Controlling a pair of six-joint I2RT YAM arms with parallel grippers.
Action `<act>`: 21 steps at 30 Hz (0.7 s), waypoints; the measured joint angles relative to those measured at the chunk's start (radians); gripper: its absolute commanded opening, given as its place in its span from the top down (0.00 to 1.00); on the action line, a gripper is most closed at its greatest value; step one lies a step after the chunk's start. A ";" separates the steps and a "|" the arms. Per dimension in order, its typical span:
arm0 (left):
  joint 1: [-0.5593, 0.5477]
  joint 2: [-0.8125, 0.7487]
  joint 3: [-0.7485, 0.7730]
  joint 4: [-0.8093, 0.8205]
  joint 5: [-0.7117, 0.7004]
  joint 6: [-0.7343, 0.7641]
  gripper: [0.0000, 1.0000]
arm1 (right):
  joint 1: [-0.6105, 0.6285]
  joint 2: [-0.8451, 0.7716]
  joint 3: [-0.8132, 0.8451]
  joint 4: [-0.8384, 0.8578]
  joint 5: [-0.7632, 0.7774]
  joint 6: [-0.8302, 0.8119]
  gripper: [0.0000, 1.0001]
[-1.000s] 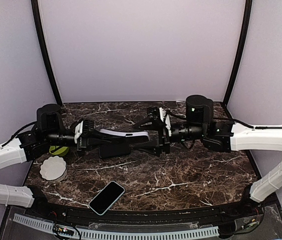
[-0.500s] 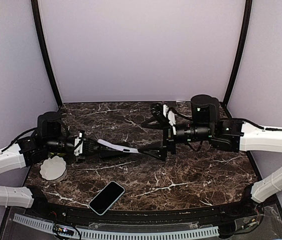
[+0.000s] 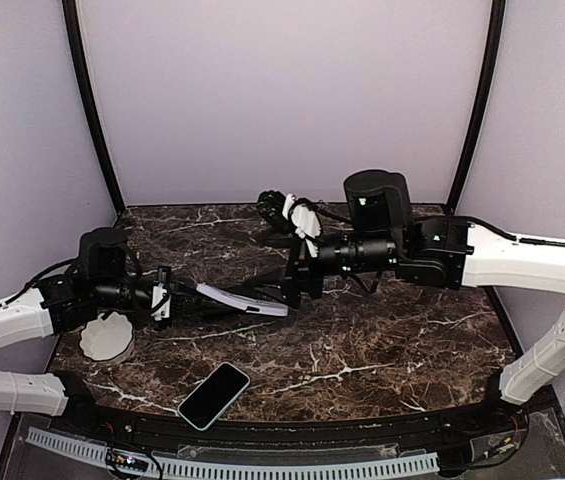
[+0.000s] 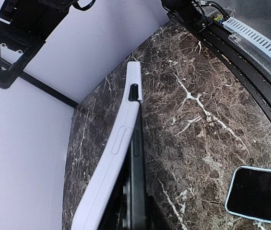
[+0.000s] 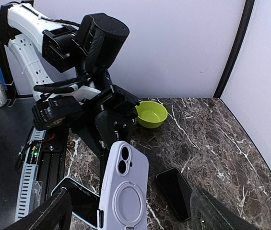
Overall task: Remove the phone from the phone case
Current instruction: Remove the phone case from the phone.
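Note:
My left gripper (image 3: 165, 302) is shut on one end of the lavender phone case (image 3: 244, 299) and holds it above the table. In the left wrist view the case (image 4: 110, 160) shows edge-on, with the dark edge of the phone (image 4: 136, 163) lying against it. My left gripper (image 4: 135, 221) is mostly hidden there. My right gripper (image 3: 298, 283) is open at the case's free end. In the right wrist view its fingers (image 5: 53, 213) stand wide apart on either side of the case's back (image 5: 125, 191), which shows camera holes and a ring stand.
A phone with a pale blue rim (image 3: 214, 395) lies screen-up near the front edge; it also shows in the left wrist view (image 4: 260, 194). A black phone (image 5: 176, 191) lies on the marble under the case. A green bowl (image 5: 151, 114) and a white scalloped dish (image 3: 107, 336) sit at the left.
My right arm has swung left and up, its gripper now over the case's free end. The case has dropped from an arch to a lower, slanting band. My left gripper sank slightly.

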 measured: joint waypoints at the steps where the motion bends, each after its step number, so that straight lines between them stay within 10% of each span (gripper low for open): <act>1: 0.000 0.006 0.000 -0.001 -0.004 0.000 1.00 | 0.005 0.017 0.020 -0.013 0.014 -0.003 0.16; 21: 0.000 0.068 0.032 -0.042 -0.032 -0.037 1.00 | 0.104 0.304 0.308 -0.308 0.292 -0.014 0.35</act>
